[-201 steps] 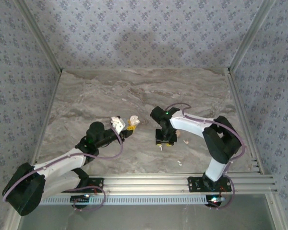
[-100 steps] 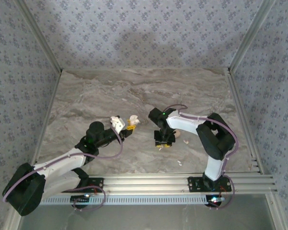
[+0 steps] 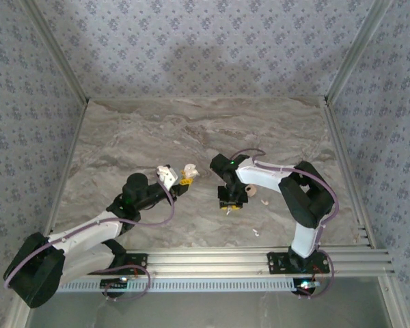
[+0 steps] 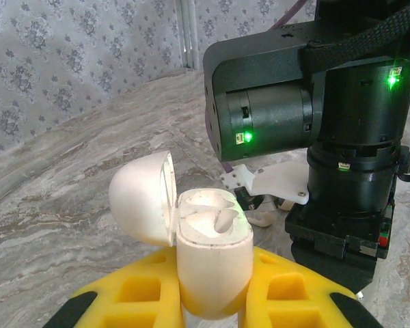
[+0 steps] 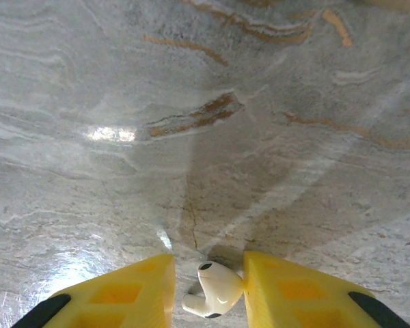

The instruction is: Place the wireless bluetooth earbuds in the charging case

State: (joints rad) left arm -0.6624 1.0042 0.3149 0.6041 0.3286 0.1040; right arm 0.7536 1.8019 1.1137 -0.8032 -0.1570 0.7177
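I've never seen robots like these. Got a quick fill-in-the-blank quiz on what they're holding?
The left gripper is shut on the charging case, whose lid is ____.
The case's two sockets are ____.
The right gripper has ____ fingers pinching an earbud.
Missing: open; empty; yellow.

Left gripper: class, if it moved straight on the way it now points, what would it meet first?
Probably the right arm's wrist, just beyond the case that the left gripper holds; depth is unclear.
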